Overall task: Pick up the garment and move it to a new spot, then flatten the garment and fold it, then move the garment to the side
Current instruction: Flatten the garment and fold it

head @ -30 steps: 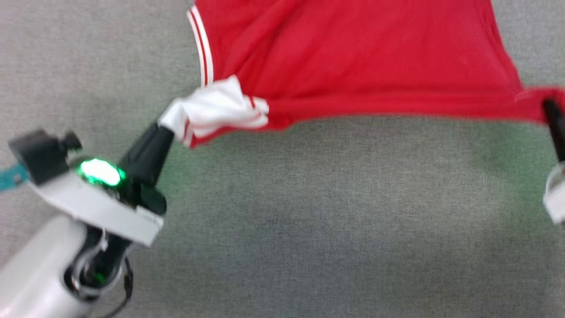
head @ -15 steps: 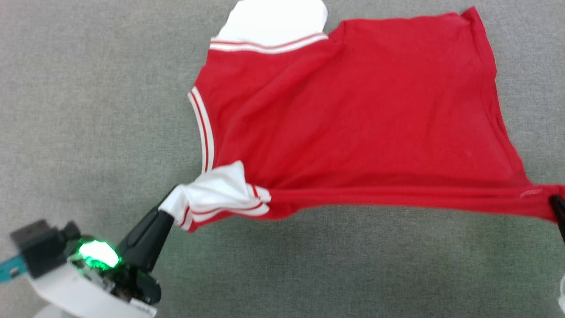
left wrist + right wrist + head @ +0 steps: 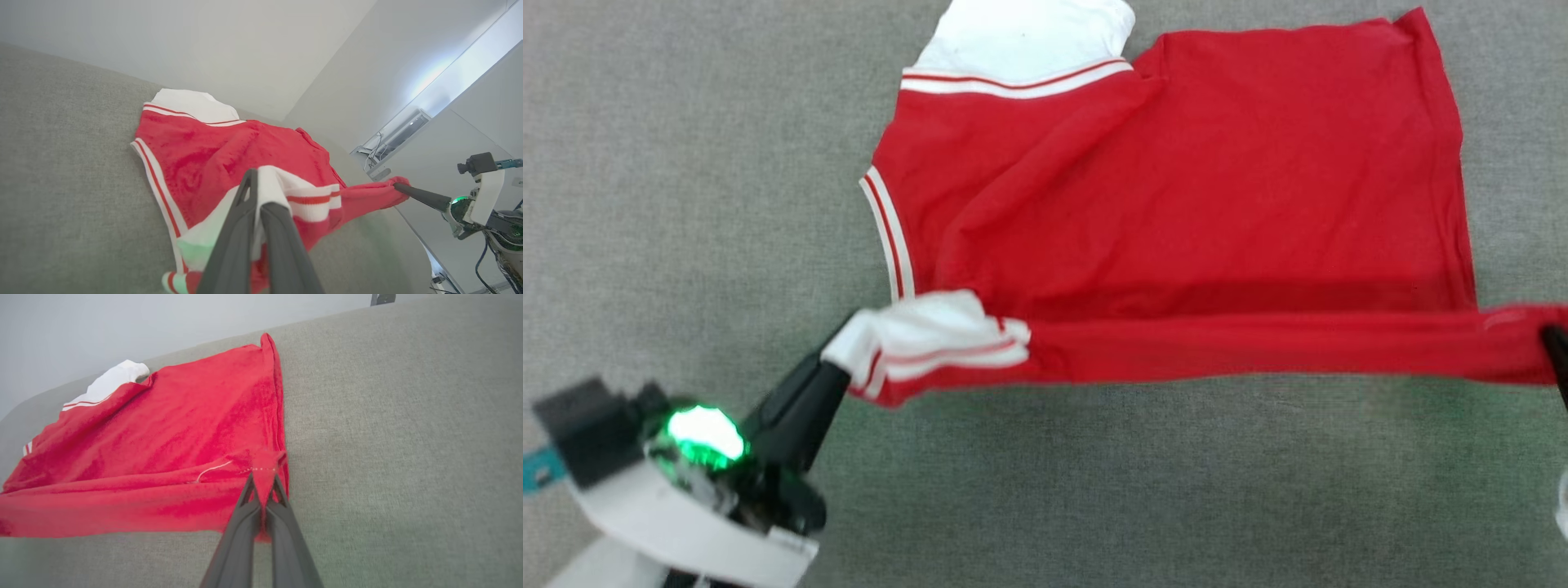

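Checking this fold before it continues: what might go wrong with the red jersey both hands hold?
The left hand pinches only the bunched white sleeve of the red jersey shirt; the taut edge may pull it free. The right hand grips just a small hem corner, which could slip, dropping the fold crooked onto the grey fabric surface.

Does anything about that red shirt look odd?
Yes. The garment isn't flat: its near edge is pulled taut between the left end effector, which bunches a white sleeve, and the right end effector.

The right gripper [image 3: 261, 482] pinches the garment's [image 3: 163, 437] red corner (fingers closed), the cloth spreading leftward from it.
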Controlling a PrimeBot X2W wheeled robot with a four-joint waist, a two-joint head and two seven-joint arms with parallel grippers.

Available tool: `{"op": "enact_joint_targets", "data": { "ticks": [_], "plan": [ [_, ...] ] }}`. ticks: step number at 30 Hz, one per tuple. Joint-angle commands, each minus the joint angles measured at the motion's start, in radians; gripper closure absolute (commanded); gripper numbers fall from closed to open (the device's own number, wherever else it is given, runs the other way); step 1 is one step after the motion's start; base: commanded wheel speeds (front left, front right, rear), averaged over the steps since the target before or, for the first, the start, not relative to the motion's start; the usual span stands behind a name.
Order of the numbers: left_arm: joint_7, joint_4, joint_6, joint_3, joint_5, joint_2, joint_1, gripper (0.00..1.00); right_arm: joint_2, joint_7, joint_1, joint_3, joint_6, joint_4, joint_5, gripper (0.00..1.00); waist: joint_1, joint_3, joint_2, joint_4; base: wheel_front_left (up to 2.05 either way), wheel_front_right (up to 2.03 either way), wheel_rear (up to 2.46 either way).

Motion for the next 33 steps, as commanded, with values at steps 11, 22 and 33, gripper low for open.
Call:
{"op": "enact_joint_targets", "data": {
  "ticks": [11, 22, 33],
  "plan": [
    [0.005, 0.204, 0.002, -0.168, -0.084, 0.002, -0.364, 1.0, -0.051, 0.043, -0.284, 0.058, -0.001, 0.224, -0.039, 1.0, 0.0, 0.068, -0.0001, 0.001, 0.0, 0.0, 0.0],
    [0.001, 0.443, 0.002, -0.294, -0.08, -0.038, -0.465, 1.0, -0.053, -0.009, -0.337, 0.098, -0.001, 0.369, -0.075, 1.0, 0.0, 0.123, -0.0001, -0.004, 0.0, 0.0, 0.0],
    [0.001, 0.535, 0.003, -0.337, -0.022, -0.045, -0.513, 0.0, -0.058, -0.076, -0.342, 0.152, -0.001, 0.449, -0.102, 0.77, 0.0, 0.096, -0.0001, 0.004, 0.0, 0.0, 0.0]
  ]
}}
